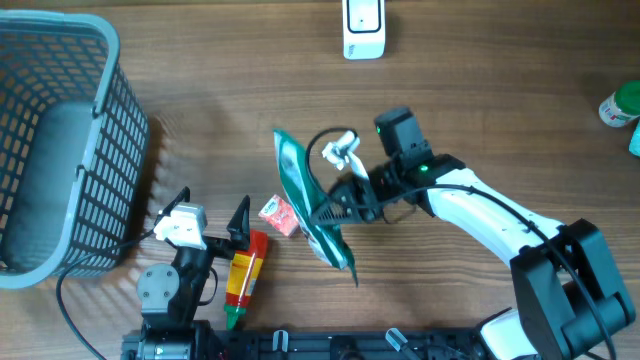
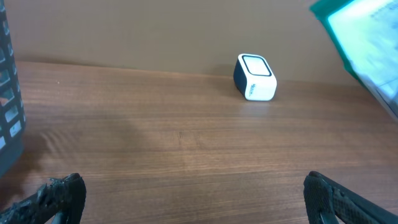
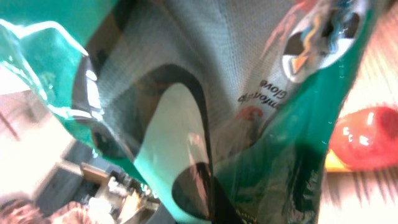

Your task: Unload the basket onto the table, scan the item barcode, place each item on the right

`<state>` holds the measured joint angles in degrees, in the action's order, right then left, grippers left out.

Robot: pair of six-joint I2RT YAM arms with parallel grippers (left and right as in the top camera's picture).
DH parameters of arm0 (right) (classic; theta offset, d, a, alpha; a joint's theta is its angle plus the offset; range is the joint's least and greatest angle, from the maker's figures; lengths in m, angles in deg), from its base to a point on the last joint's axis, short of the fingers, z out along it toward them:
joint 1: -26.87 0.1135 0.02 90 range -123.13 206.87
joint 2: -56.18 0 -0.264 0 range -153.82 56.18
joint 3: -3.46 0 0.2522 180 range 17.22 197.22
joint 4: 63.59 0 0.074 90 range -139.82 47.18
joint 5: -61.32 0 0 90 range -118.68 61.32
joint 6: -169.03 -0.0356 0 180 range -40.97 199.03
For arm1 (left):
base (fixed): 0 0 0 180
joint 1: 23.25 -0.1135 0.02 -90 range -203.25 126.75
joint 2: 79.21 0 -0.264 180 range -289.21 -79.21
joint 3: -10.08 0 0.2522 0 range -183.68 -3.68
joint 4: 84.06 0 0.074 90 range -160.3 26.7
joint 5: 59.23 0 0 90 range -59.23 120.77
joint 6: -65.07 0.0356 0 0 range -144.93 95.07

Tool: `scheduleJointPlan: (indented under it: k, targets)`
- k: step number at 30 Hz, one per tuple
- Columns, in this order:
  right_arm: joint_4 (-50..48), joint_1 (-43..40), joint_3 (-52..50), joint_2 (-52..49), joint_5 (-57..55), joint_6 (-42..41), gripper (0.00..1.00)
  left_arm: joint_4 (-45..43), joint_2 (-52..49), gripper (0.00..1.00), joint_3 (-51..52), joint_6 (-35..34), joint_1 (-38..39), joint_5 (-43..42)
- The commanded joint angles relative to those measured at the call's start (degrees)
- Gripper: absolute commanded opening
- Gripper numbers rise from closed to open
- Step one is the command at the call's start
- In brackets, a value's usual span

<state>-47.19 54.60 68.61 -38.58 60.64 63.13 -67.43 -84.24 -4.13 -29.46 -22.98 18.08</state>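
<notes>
The item is a green glove package, held up off the table on edge near the middle. My right gripper is shut on its right side. In the right wrist view the package fills the frame and hides the fingers. No barcode shows on it in any view. The white scanner stands at the table's far edge, well beyond the package. The left wrist view also takes in the scanner and a corner of the package. My left gripper stands open and empty low at the front left, its fingertips wide apart.
A grey mesh basket fills the left side. A yellow bottle with a red top and a small red packet lie between the arms. Green-capped containers sit at the right edge.
</notes>
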Motion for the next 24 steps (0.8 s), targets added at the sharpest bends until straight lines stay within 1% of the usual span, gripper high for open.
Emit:
scheduleJointPlan:
  k: [1,4,5,8,10,12,15,18,22,24]
  targets:
    - [-16.44,0.09,0.68,-0.26,-0.81,-55.39,0.04,0.39,0.11,1.0,0.11,1.14,0.22,0.57]
    - [-27.47,0.09,0.68,-0.26,-3.5,-73.09,0.04,0.39,0.11,1.0,0.11,1.14,0.22,0.57]
    - [-31.34,0.09,0.68,-0.26,-4.09,-76.83,0.04,0.39,0.11,1.0,0.11,1.14,0.22,0.57]
    - [-41.62,0.09,0.68,-0.26,-4.61,-82.88,0.04,0.39,0.11,1.0,0.11,1.14,0.22,0.57]
    - [-48.19,0.09,0.68,-0.26,-4.37,-84.28,0.04,0.39,0.11,1.0,0.11,1.14,0.22,0.57]
    - [-51.65,0.09,0.66,-0.26,-3.93,-84.61,0.04,0.42,0.11,1.0,0.11,1.14,0.22,0.57]
    - [-58.34,0.09,0.66,-0.26,-3.08,-82.27,0.04,0.39,0.11,1.0,0.11,1.14,0.22,0.57]
    - [-66.12,0.09,0.66,-0.26,2.19,-80.26,0.04,0.39,0.11,1.0,0.11,1.14,0.22,0.57]
    - [-77.61,0.92,-1.16,0.52,3.58,-82.05,0.04,0.42,0.11,1.0,0.11,1.14,0.22,0.57]
    - [-85.26,1.7,-3.3,0.85,3.58,-81.92,0.04,0.39,0.11,1.0,0.11,1.14,0.22,0.57]
